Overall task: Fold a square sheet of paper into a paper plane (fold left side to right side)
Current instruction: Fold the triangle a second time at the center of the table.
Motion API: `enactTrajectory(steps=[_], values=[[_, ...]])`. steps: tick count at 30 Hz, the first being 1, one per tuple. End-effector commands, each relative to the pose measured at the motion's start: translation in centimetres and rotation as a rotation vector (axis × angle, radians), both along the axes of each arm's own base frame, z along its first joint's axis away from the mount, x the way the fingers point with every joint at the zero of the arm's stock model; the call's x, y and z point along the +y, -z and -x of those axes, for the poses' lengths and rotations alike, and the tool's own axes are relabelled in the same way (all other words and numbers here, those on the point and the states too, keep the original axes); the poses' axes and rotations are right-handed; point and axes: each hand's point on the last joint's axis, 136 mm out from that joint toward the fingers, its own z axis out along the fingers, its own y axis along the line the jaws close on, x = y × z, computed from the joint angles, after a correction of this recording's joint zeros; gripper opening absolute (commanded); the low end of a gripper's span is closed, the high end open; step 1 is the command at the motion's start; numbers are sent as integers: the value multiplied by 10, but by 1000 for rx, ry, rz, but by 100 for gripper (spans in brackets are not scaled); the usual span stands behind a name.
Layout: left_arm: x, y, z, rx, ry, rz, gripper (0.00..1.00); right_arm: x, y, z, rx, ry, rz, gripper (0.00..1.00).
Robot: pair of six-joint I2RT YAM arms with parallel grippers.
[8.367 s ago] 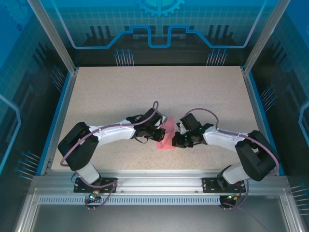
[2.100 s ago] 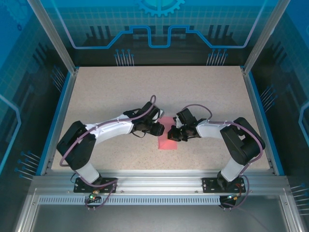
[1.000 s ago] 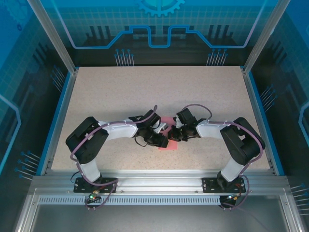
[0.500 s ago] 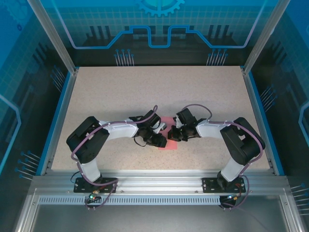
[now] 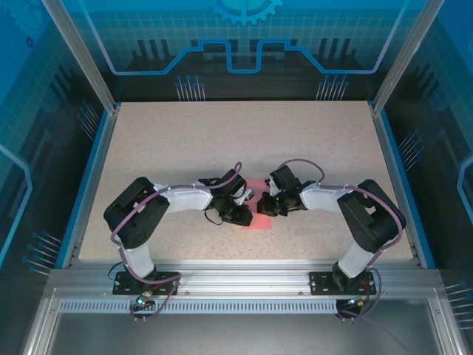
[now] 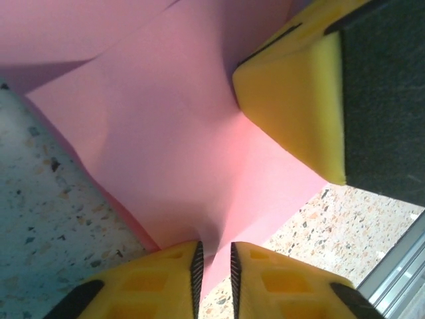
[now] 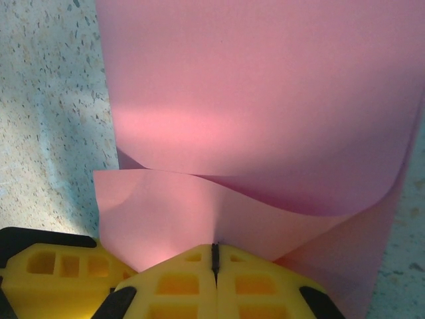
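Right end effector pinching, left one closing on, the square sheet of paper [image 5: 259,222], just below centre of the top view.
Sheet lies on the speckled tabletop [image 5: 222,140], one layer curling over another. Left end effector [image 6: 214,256] nearly closed, paper edge between its still-parted fingers. Right end effector [image 7: 214,256] clamped tight on the sheet's edge, bottom of its wrist view.

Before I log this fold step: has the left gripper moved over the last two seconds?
Yes. The left gripper has come closer to the table near edge, and is now at the pink paper sheet left side.
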Motion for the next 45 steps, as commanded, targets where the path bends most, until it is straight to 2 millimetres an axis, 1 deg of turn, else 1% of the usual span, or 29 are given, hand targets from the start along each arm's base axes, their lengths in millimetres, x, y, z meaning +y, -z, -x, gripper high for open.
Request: enactTrajectory(steps=[1, 4, 8, 14, 19, 24, 29, 37, 45], values=[[9, 11, 6, 18, 16, -63, 14, -4, -7, -2, -39, -6, 14, 5], [9, 12, 5, 16, 17, -67, 9, -1, -22, -6, -87, -19, -13, 4], [9, 12, 5, 13, 18, -70, 4, 0, -30, -3, -100, -32, -27, 1], [11, 13, 5, 9, 15, -82, 3, 15, -26, 13, -75, -87, -46, 0], [11, 14, 6, 5, 19, -92, 3, 24, -18, 18, -65, -100, -55, 0], [10, 15, 7, 2, 26, -103, 3, 25, -11, 21, -47, -106, -41, 0], [11, 15, 7, 0, 26, -111, 3, 22, -1, 23, -26, -107, -15, 0], [14, 17, 9, 6, 28, -129, 3, 8, 11, 25, -18, -113, 76, 0], [18, 20, 12, 14, 29, -145, 3, -8, 16, 21, -33, -99, 123, 0]])
